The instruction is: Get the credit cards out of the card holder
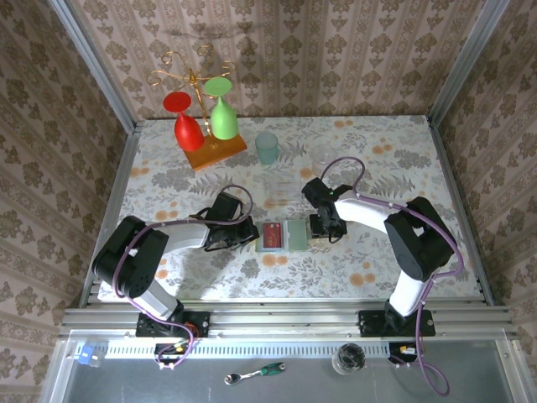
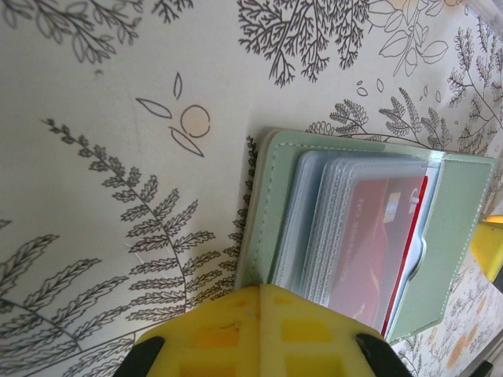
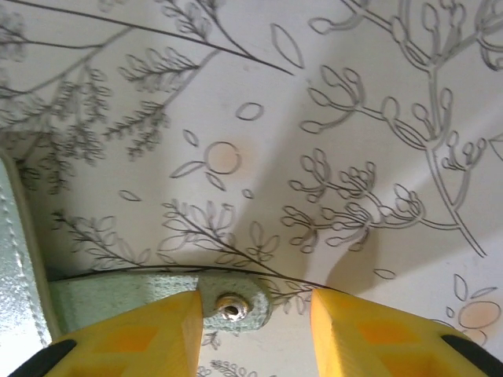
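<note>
The pale grey-green card holder lies open on the floral tabletop between my two grippers. In the left wrist view the card holder shows clear plastic sleeves with a red credit card inside them. The same red credit card shows on the holder's left panel from above. My left gripper is shut, its yellow tips meeting over the holder's near edge. My right gripper is open at the holder's right side. The holder's snap tab lies between the jaws, next to the left finger.
At the back stand a teal cup, a gold rack on a wooden base with a red glass and a green glass, and a clear glass. Patterned walls close three sides of the table.
</note>
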{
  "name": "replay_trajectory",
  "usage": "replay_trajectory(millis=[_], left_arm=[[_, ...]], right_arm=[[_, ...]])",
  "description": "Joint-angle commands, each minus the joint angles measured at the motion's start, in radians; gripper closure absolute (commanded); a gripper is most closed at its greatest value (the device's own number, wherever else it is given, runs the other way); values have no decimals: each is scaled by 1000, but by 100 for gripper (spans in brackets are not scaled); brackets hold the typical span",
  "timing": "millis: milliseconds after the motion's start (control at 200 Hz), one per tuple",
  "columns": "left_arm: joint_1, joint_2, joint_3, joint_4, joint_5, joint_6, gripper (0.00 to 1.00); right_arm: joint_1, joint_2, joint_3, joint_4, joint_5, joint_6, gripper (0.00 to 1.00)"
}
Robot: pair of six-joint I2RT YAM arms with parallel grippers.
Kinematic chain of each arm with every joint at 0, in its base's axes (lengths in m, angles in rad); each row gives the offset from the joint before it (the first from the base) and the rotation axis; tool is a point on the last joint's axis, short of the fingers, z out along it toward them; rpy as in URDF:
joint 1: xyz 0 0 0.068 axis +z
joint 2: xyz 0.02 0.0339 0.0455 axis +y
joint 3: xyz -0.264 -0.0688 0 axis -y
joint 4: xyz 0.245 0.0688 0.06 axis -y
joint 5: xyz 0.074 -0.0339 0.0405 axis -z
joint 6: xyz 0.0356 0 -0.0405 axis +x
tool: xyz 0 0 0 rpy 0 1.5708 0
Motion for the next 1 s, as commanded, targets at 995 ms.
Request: replay_trajectory(millis=[995], left_arm=[[-25, -130, 52, -190, -71, 13, 94]], right_arm=[[-5, -208, 50, -132, -36, 7, 57]])
